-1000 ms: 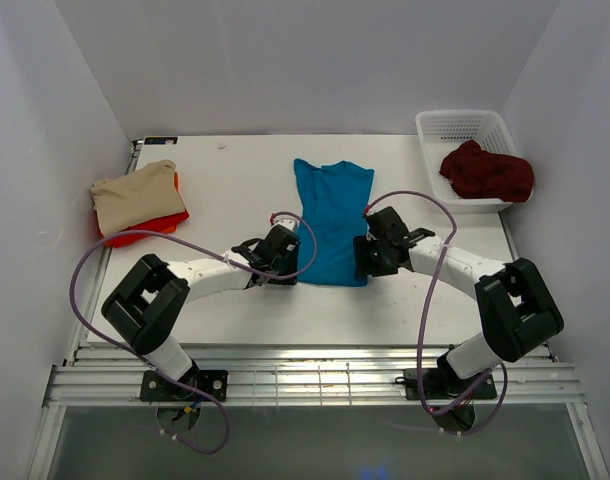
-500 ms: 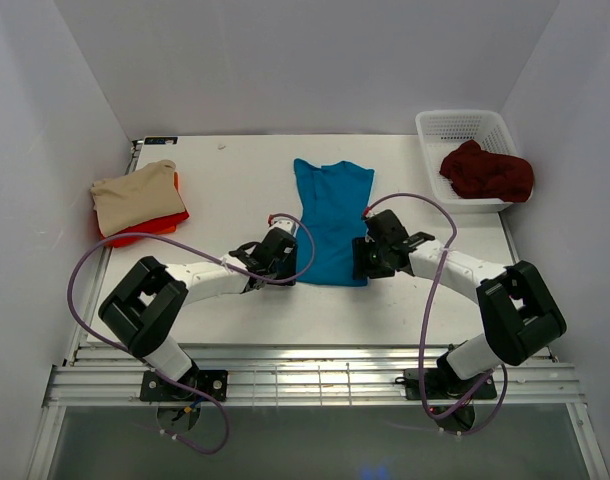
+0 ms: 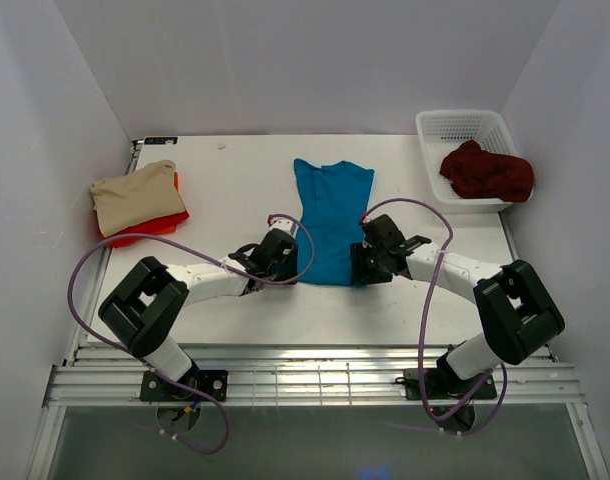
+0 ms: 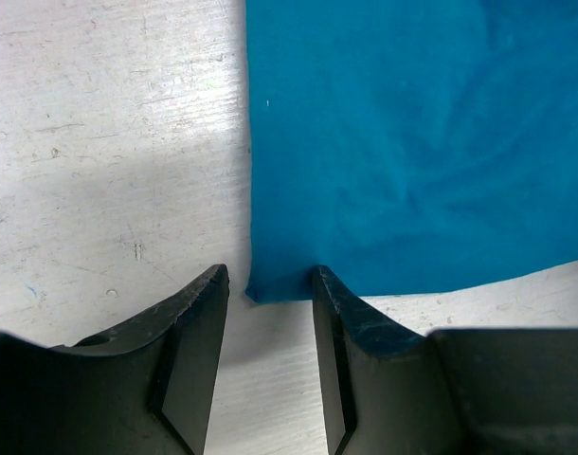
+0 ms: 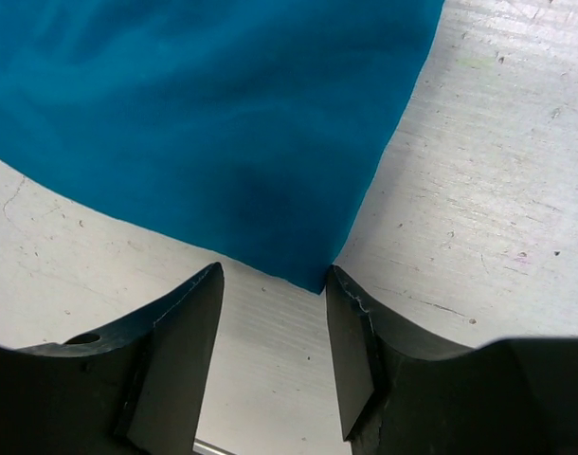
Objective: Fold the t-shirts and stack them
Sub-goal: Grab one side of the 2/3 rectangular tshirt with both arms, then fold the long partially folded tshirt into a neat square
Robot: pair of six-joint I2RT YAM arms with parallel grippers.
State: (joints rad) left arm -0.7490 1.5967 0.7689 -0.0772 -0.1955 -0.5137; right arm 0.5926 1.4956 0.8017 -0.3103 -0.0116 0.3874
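Teal t-shirt [image 3: 332, 215] — left tool [image 4: 270, 284], right tool [image 5: 273, 280] at its near corners

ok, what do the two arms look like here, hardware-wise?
Both match: the left arm and right arm have white link tubes between chunky black joint housings, on black base plates. A loose purple cable loops along the left arm, another along the right. Each wrist carries black wedge-shaped jaws with scuffed inner faces. No markings legible.

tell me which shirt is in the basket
The dark maroon t-shirt, crumpled in the white basket; the teal one lies flat mid-table, beige on red at left.
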